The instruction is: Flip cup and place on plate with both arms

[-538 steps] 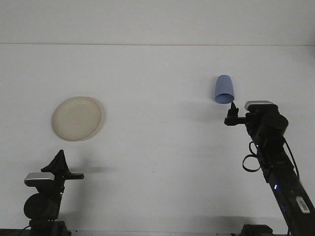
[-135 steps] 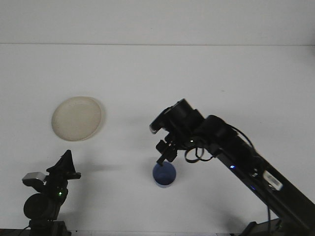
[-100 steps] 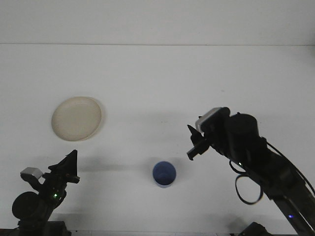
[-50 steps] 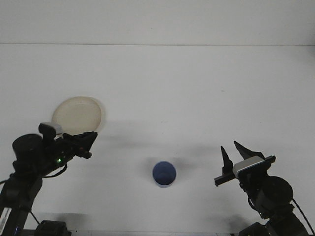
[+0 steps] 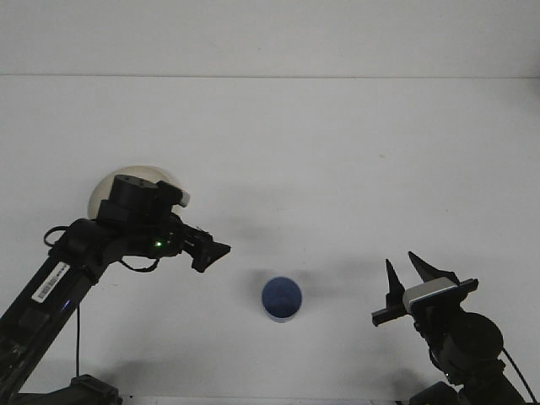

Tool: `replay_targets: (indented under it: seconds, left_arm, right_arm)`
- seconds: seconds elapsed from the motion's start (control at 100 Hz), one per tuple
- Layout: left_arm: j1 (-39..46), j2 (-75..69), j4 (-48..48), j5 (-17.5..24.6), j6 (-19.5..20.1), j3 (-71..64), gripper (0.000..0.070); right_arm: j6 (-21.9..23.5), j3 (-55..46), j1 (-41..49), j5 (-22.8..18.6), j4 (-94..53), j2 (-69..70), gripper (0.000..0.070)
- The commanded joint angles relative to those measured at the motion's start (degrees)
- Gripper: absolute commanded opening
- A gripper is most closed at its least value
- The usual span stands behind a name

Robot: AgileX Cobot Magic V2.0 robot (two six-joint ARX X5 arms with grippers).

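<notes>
Leftward, left gripper (image 5: 217,251) has neared upright cup (image 5: 281,299), jaws empty.

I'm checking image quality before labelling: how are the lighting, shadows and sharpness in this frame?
Front view: even, soft lighting with no glare on the white table; faint diffuse shadows beside the blue cup and under the left gripper; the dark arms lose detail, and the cream plate, partly hidden, stands out weakly; edges look slightly soft overall.

Plate (image 5: 105,185) mostly hidden behind left arm (image 5: 101,245)
</notes>
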Motion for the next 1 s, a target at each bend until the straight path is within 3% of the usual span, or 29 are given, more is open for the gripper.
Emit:
replay_targets:
  seconds: [0.0, 0.12, 0.28, 0.42, 0.56, 0.99]
  left_arm:
    - [-2.7, 2.0, -0.3, -0.9, 1.3, 1.9, 0.0474]
    - [-8.1, 5.1, 0.0, -2.0, 1.3, 3.0, 0.0470]
    - [-14.2, 9.4, -0.2, -7.7, 1.3, 3.1, 0.0470]
    - [-17.9, 12.6, 0.0, -9.3, 1.3, 3.1, 0.0470]
    - [-20.7, 15.8, 1.2, -13.5, 1.1, 3.1, 0.0470]
    - [-24.2, 25.1, 6.2, -15.1, -0.7, 3.1, 0.0447]
  right_arm:
    - [0.4, 0.1, 0.1, 0.0, 0.5, 0.3, 0.0293]
    - [0.4, 0.1, 0.1, 0.0, 0.5, 0.3, 0.0293]
    - [0.4, 0.1, 0.1, 0.0, 0.5, 0.3, 0.0293]
    - [0.4, 0.1, 0.1, 0.0, 0.5, 0.3, 0.0293]
    - [0.4, 0.1, 0.1, 0.0, 0.5, 0.3, 0.0293]
    - [0.4, 0.1, 0.1, 0.0, 0.4, 0.3, 0.0293]
